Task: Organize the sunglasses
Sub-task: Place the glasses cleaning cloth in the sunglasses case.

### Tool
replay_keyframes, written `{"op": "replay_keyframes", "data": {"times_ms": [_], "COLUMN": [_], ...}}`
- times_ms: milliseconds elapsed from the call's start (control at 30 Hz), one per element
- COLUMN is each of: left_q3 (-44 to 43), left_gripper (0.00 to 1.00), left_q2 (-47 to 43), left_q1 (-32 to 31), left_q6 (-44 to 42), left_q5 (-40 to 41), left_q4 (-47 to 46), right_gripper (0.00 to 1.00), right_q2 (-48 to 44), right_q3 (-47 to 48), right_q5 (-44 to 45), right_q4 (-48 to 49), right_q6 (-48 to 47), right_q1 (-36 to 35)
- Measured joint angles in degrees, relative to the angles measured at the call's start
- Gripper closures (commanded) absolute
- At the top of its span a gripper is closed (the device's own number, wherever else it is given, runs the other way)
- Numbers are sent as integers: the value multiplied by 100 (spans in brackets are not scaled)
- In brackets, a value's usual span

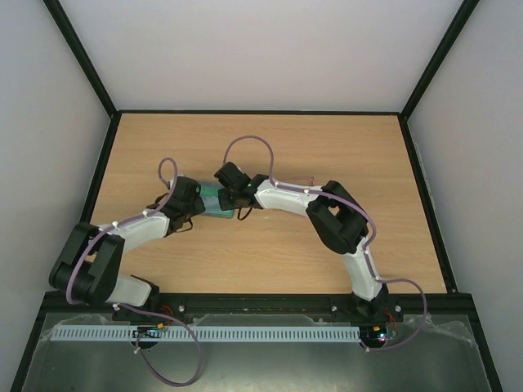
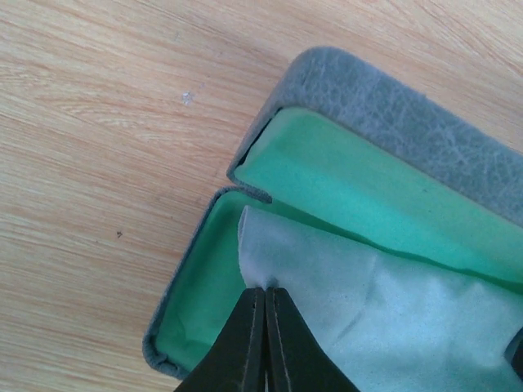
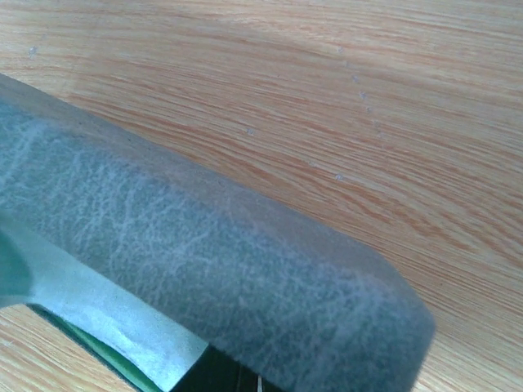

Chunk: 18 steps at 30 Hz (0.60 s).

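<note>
Left hand (image 2: 265, 298) pinched the edge of the soft grey-blue cloth (image 2: 392, 310) lying in the open, leathery oblong case (image 2: 392, 106) with green lining, the right hand (image 1: 239, 200) at the lid unreadable, while the thin pinkish sunglasses (image 1: 308, 180) apparently lay on the surface (image 1: 270, 261) beyond, not yet cased.

Left arm (image 1: 135, 231) and right arm (image 1: 282, 198) share one build: white link shells, black joint housings and bases, thin purple cable (image 1: 248, 139) looped along each; left pincer (image 2: 265, 292) has matte-black tapered fingers (image 2: 241, 347).
</note>
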State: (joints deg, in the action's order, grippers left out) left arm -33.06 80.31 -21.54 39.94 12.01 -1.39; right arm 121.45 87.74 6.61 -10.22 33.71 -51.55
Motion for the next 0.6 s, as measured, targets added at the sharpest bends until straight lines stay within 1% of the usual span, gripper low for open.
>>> {"op": "replay_keyframes", "data": {"times_ms": [600], "left_q3": [-166], "left_gripper": [98], "left_q2": [507], "left_q1": [37], "left_q6": [-229], "left_q5": [-4], "left_q4": [-367], "right_gripper": [99], "right_q2": [7], "right_q3": [-267], "right_q5": [-13], "right_q4": [284], "right_q6": [83], "right_q1": [7]}}
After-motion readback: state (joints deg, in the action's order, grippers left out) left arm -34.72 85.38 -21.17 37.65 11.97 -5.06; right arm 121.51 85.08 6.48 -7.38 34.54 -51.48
